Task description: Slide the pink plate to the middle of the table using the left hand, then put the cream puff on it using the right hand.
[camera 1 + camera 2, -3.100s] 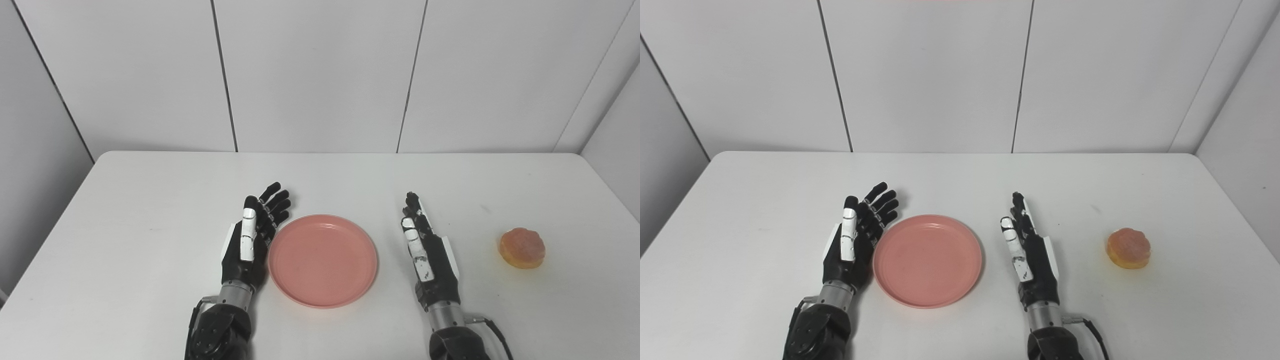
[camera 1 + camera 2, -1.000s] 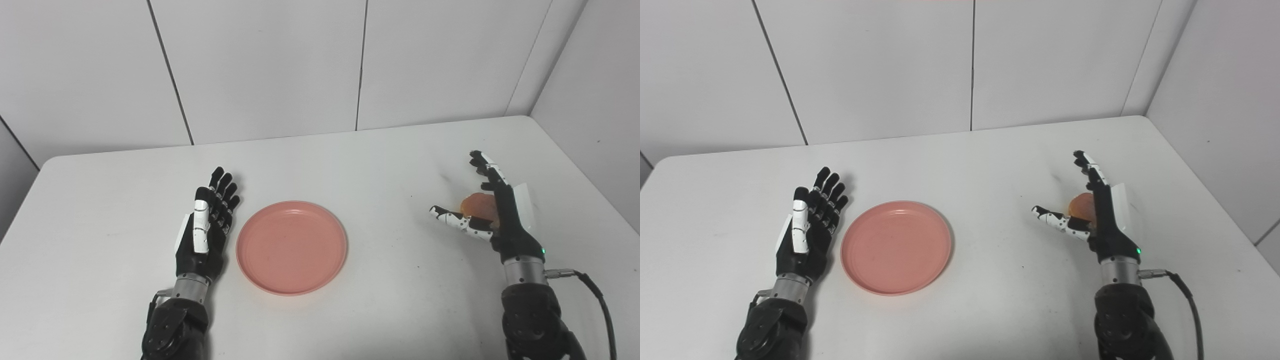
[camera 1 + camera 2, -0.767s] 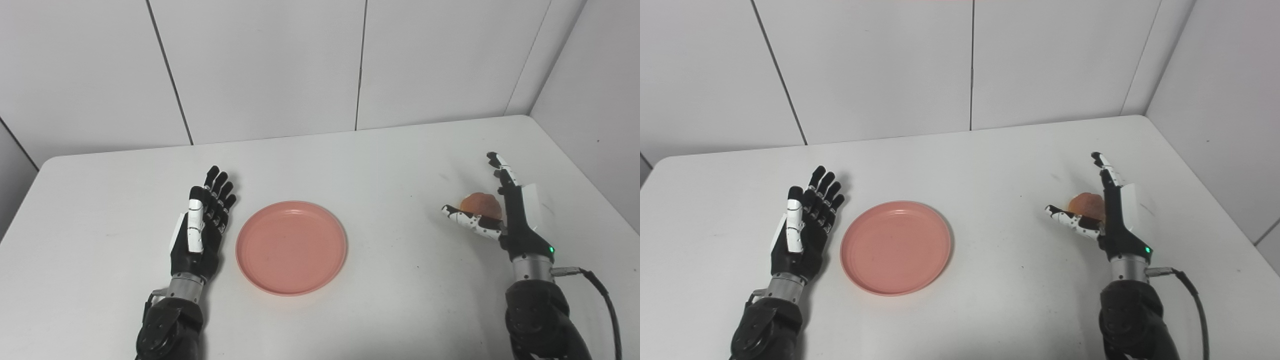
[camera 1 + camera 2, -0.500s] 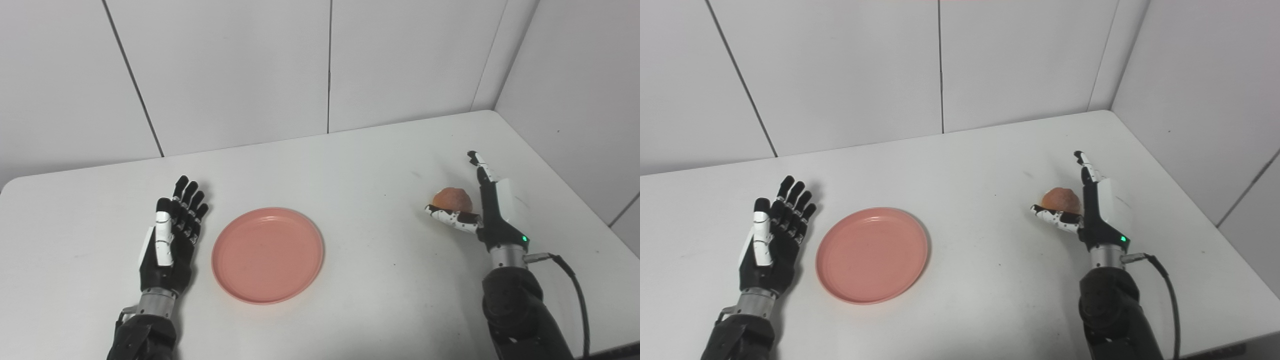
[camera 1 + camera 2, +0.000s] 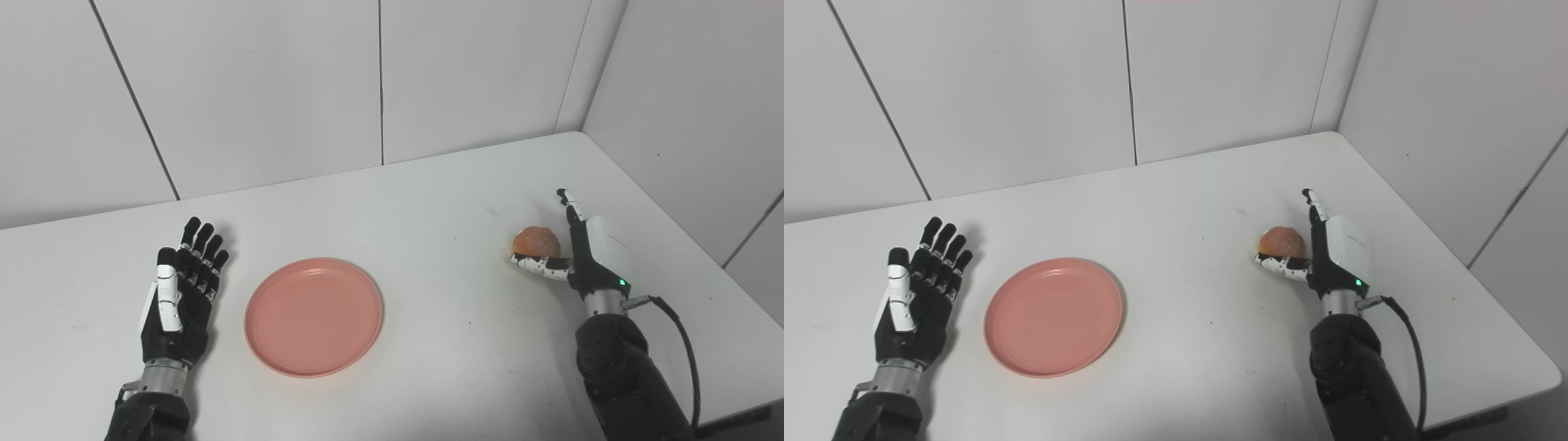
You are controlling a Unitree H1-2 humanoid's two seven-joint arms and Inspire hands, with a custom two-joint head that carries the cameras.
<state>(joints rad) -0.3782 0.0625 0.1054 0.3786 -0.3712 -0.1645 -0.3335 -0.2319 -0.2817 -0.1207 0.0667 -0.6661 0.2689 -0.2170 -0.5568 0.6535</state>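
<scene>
With its near side hidden, cream puff (image 5: 536, 241) between spread fingers (image 5: 542, 264) of right hand (image 5: 585, 257); left hand (image 5: 177, 294) open.

My left hand (image 5: 177, 294) is black with a white thumb cover and a white side panel, joined by a silver metal wrist ring to a black forearm. My right hand (image 5: 579, 257) has white, black-dotted thumb segments, a white back plate, a green wrist light and a black cable (image 5: 683, 343) off the wrist.
</scene>
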